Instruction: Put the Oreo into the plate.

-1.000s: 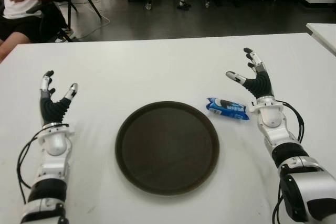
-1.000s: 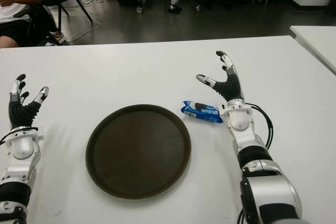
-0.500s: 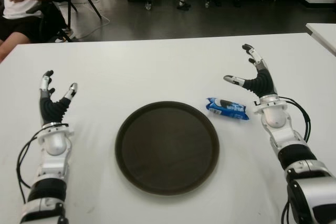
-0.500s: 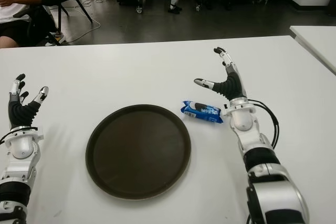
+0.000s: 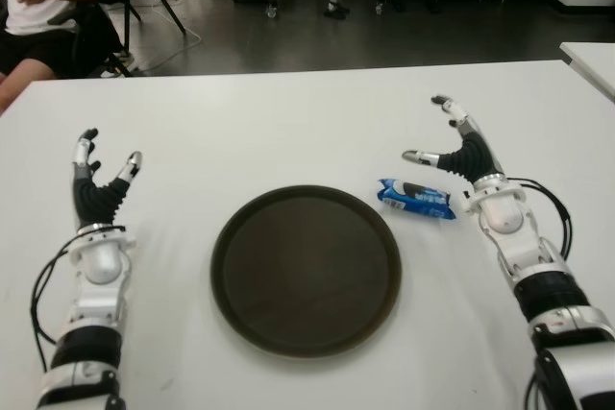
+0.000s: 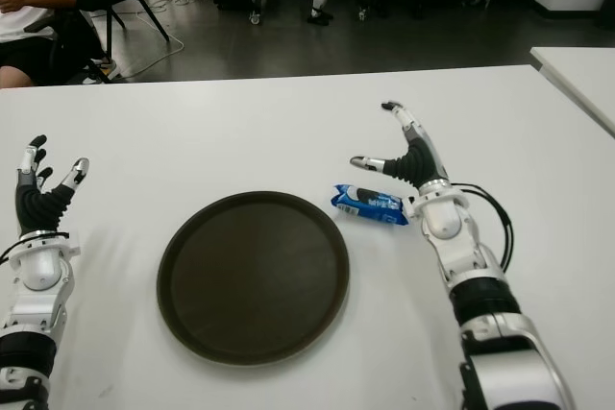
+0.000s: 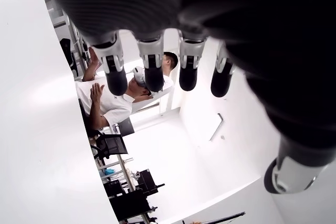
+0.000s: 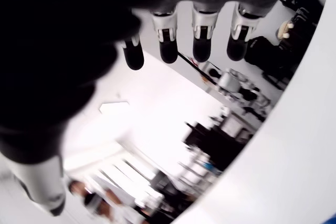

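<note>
A blue Oreo pack lies flat on the white table, just right of the round dark plate. My right hand is up above the table beside and slightly behind the pack, fingers spread open, holding nothing and not touching the pack. My left hand shows far left of the plate, fingers spread and empty. The plate holds nothing.
A seated person is beyond the table's far left corner, with chairs and equipment on the dark floor behind. Another white table's corner shows at the far right.
My right hand has tilted forward and shifted a little left, its fingers now leaning toward the space above the Oreo pack. Left hand, pack and plate have not moved.
</note>
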`<state>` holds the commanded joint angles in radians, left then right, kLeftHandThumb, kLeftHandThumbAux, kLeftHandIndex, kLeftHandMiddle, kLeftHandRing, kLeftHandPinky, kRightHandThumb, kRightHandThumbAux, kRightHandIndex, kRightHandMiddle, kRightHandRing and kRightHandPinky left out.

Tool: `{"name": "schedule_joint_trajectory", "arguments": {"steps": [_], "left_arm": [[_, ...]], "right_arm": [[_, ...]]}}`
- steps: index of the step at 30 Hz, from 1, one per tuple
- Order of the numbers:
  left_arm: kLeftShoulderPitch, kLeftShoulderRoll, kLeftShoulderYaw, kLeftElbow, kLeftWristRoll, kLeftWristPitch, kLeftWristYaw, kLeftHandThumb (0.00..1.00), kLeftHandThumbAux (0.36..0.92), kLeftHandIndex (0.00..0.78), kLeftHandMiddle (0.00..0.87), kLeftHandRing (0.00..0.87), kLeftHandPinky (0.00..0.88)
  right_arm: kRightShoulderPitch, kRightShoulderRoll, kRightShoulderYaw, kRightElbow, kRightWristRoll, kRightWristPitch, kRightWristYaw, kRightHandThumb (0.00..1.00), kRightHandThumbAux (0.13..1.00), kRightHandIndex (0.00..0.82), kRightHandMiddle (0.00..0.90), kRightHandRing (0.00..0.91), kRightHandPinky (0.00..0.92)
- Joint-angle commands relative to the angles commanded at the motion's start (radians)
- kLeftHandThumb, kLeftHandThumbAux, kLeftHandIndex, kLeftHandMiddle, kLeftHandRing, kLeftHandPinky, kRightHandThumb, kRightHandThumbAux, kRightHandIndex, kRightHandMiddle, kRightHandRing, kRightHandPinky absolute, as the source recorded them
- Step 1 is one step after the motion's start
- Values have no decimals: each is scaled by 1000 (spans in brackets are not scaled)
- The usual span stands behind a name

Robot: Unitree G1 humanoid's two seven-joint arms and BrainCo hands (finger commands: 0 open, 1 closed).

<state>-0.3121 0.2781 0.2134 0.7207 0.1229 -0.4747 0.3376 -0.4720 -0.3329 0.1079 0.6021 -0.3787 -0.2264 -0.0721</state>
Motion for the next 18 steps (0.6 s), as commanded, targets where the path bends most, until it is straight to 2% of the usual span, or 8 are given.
{"name": "schedule_joint_trajectory", "arguments": {"steps": [6, 11, 18], "left_arm": [[-1, 0, 0, -1, 0, 1, 0, 0, 595, 16, 0, 0, 0], [-1, 0, 0, -1, 0, 1, 0, 0, 595, 16, 0, 0, 0], [3, -1, 0, -8, 1, 2, 1, 0, 595, 16, 0, 0, 0]], "right_arm": [[22, -33, 65, -166, -100, 231, 113, 0, 699, 0, 32, 35, 29], [34, -51, 103, -264, -143, 365, 207, 0, 681, 0, 30, 32, 38], [49, -74, 143, -354, -199, 465, 270, 0, 646, 0, 17, 15, 35]]}}
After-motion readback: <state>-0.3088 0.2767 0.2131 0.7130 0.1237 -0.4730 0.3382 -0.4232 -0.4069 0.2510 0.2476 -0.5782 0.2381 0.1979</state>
